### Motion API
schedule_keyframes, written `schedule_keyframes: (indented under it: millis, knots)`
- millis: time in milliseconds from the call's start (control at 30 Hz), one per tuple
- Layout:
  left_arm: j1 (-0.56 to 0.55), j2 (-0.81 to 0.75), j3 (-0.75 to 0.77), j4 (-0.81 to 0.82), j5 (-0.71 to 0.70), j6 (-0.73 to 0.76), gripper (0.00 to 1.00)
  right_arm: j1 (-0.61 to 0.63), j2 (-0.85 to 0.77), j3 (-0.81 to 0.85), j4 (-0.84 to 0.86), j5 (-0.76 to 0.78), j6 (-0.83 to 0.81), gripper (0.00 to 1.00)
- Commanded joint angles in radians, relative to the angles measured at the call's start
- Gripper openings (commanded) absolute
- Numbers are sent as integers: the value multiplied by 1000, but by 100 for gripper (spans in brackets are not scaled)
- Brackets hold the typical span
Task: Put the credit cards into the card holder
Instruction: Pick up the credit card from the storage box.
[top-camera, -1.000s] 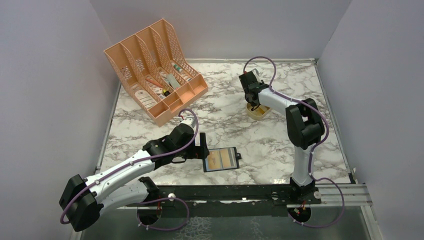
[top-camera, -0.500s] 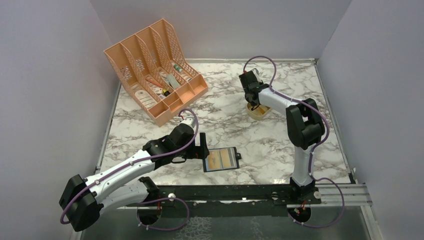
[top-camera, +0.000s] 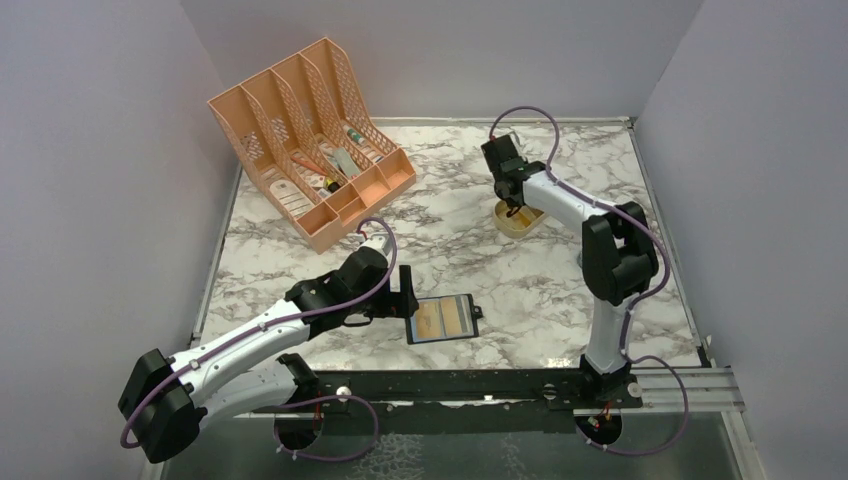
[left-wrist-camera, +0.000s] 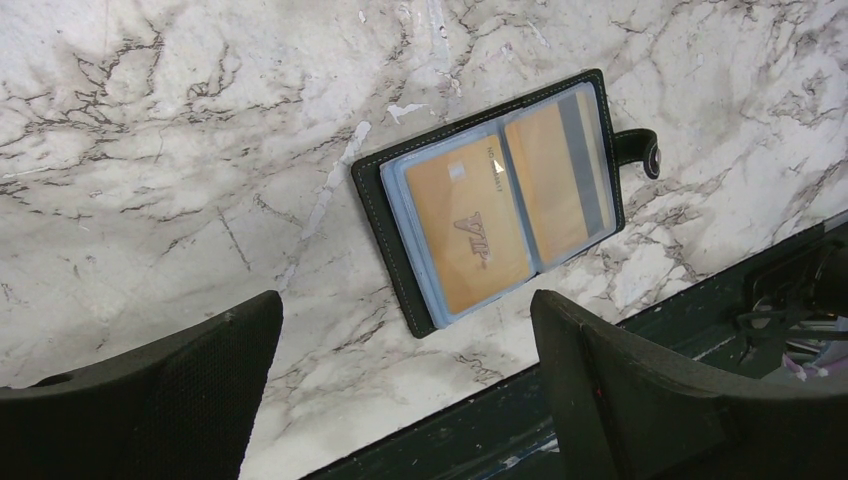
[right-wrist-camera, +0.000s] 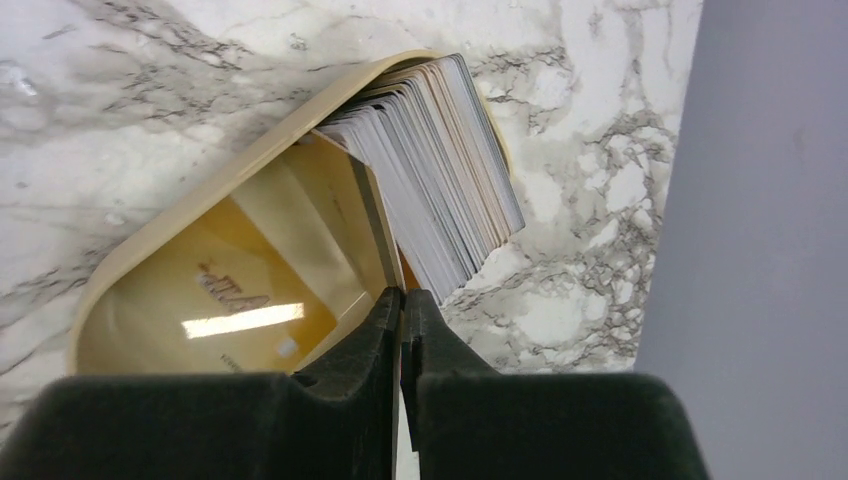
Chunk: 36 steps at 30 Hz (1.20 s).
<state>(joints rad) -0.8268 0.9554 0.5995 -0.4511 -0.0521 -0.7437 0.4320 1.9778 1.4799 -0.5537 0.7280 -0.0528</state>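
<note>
Two arms are at work on a marble tabletop (top-camera: 560, 290), and I am watching from above and through both wrist cameras. At the far right, a gold oval tin (right-wrist-camera: 290, 215) holds a stack of credit cards (right-wrist-camera: 440, 170) standing on edge and leaning against its rim. The right fingers (right-wrist-camera: 350, 400) are pressed together just above the tin. A single card (right-wrist-camera: 375, 225), seen edge-on as a thin grey line, runs down into the seam between them, so I judge they are pinching that one card apart from the stack.

The card holder (left-wrist-camera: 495, 200) lies open and flat near the front edge of the tabletop, well apart from the tin, toward the near left as seen from the right fingers. Its long axis runs left to right in the overhead view, with the snap tab pointing right. Two tan cards already show through its clear sleeves.

The left fingers (left-wrist-camera: 180, 390) are spread wide and empty, hovering just beside the holder's left end, so the left arm is by far the nearer one. My reading is that the pinched card must cross the tabletop to reach the holder.
</note>
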Motion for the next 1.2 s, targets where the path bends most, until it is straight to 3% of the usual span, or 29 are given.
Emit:
schedule_keyframes:
  millis: [0,333,467,700,933,1167]
  knots:
    - [-2,-21,6,5,9,-15,96,-4,-101,17,-87,-148,86,1]
    - [-1,-75,9,43,23,-73,93,16,-327,-88,-176,-424,222,1]
    - [-2,-110,3,76,28,-120,90,16,-456,-173,-142,-637,275,1]
    - [-1,-138,0,168,91,-202,82,17,-729,-445,86,-1097,420,1]
    - [-1,-191,-57,352,154,-294,68,19,-963,-686,357,-1376,635,1]
    - [-1,-216,-122,544,191,-380,54,19,-1015,-875,649,-1600,874,1]
